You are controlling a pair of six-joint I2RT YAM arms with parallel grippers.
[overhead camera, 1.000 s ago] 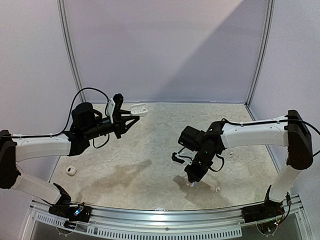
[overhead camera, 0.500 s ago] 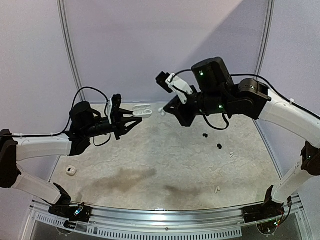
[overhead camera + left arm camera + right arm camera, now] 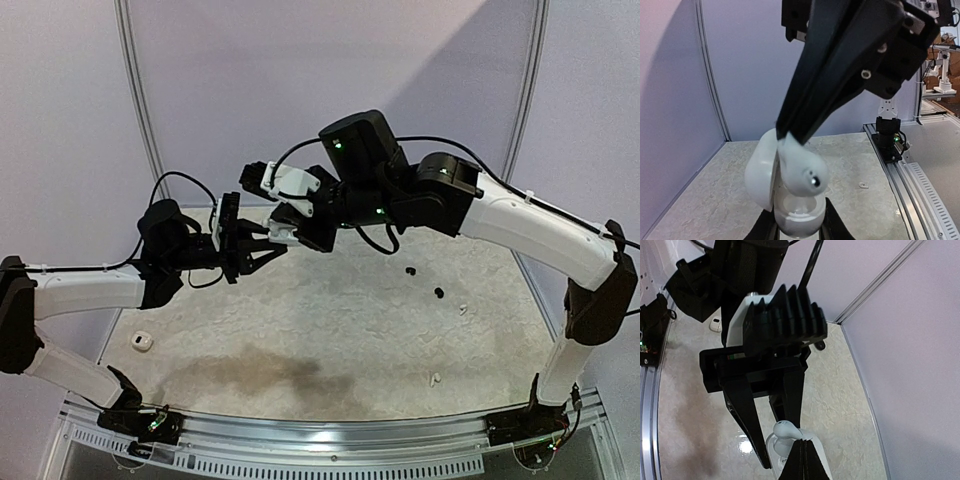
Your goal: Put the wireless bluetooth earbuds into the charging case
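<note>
Up above the bench (image 3: 330,330), the two arms meet in mid-air. The left end effector (image 3: 799,229) is clamped on the base of an open white case (image 3: 796,215), one finger on each side. The case's lid (image 3: 759,177) is swung back to the left in the left wrist view.

The right end effector (image 3: 786,131) comes down from above with its fingers pinched together on the narrow end of a white bud (image 3: 801,170). The bud's rounded end hangs right over the case's well, just beside the lid. Whether it touches the well cannot be told.

Down on the bench to the right lie two black buds (image 3: 409,270) (image 3: 438,293) close together and two white buds (image 3: 462,309) (image 3: 435,379) nearer the front. A second case (image 3: 141,342) sits by the left wall.
</note>
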